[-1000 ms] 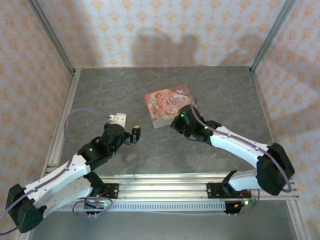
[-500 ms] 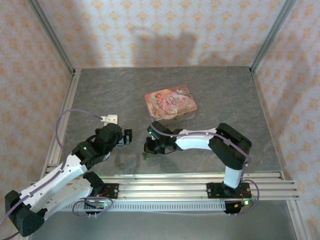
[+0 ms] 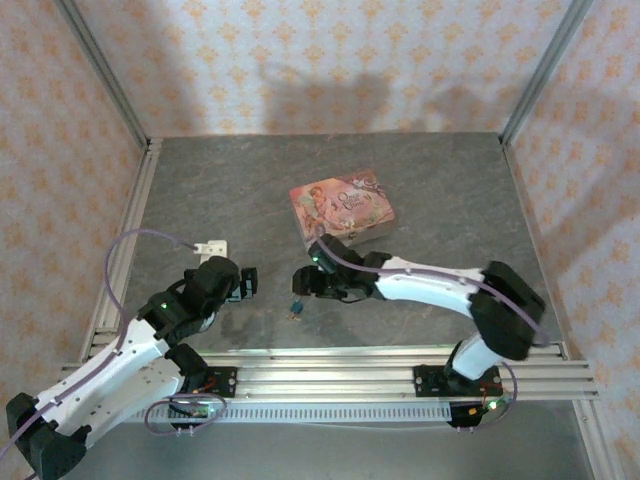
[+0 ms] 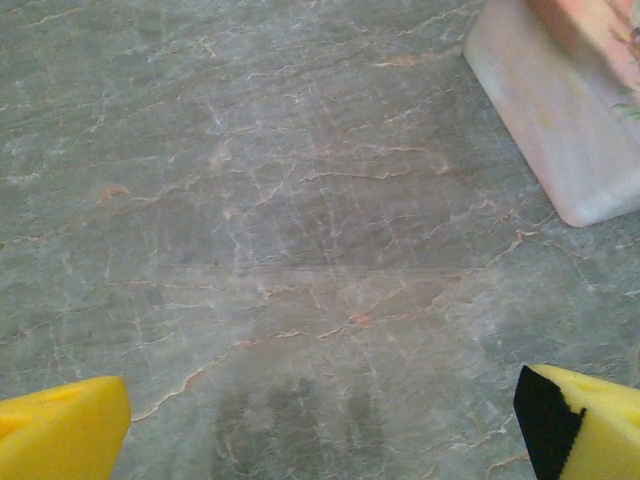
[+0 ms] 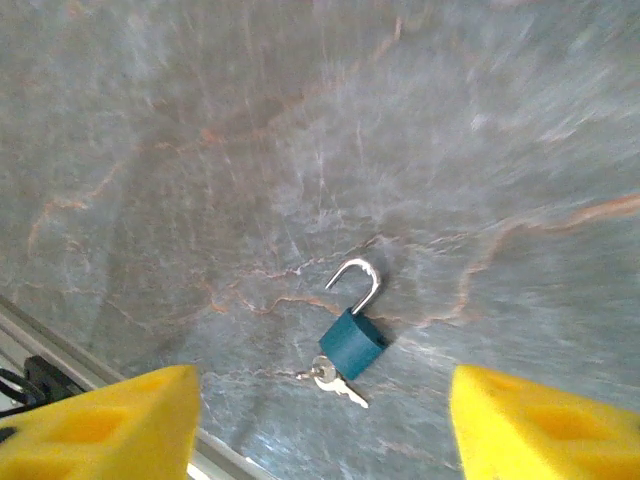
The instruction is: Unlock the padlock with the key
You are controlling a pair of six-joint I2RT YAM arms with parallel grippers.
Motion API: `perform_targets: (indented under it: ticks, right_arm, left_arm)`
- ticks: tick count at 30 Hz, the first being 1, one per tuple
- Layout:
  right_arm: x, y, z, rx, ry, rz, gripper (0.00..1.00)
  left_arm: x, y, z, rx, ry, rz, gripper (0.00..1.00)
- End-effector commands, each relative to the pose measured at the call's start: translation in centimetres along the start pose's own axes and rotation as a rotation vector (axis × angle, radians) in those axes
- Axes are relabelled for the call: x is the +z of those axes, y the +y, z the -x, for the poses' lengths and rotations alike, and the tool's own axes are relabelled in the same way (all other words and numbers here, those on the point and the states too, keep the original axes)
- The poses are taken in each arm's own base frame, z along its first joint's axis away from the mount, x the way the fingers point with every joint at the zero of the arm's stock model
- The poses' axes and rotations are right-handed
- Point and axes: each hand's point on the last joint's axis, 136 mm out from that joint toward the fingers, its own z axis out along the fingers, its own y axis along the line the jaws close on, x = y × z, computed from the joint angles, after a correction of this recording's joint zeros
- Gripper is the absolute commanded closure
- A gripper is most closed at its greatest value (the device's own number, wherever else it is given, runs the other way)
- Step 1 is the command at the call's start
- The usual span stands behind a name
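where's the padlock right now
In the top view the padlock lies on the table near the front rail, just beside the right gripper; the key is at its base and the pink tin box sits farther back.

Robotics lab test cell, by the look of it: a left arm (image 3: pixel 120 350) and a right arm (image 3: pixel 440 285), both white and black, are bolted to a slotted alu rail (image 3: pixel 330 365) at the near edge of a grey stone-look table (image 3: pixel 450 180). Bare alu posts (image 3: pixel 100 75) frame the walls (image 3: pixel 330 60), papered w/ an orange-on-cream pattern (flat backdrop panels on three sides). Loose cables (image 3: pixel 130 245) and green LEDs (image 3: pixel 161 301) sit on the arms.
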Motion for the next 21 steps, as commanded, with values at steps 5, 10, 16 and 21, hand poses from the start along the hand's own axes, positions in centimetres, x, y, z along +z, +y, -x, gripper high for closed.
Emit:
perform_targets:
  ticks: [5,10,16,21]
  right_arm:
    - [-14.5,-9.9,6.2,-0.104,-0.457,-0.451,0.00]
    - [-21.9,-14.4,8.8,-0.111,-0.802,-0.645,0.01]
    - [-22.7,-19.9,10.9,-0.138,-0.972,-0.807,0.01]
    - [-21.3,-27.1,11.2,0.043,-0.970,-0.906,0.00]
  left_arm:
    - [-0.1,3.2,6.2,0.024,-0.078,0.127,0.00]
    - [1.8,8.0,8.6,-0.021,-0.112,0.321,0.00]
    - [5.2,11.7,7.2,0.004,-0.099,0.548,0.00]
    - [7.3,13.4,5.5,-0.031,-0.195,0.667,0.00]
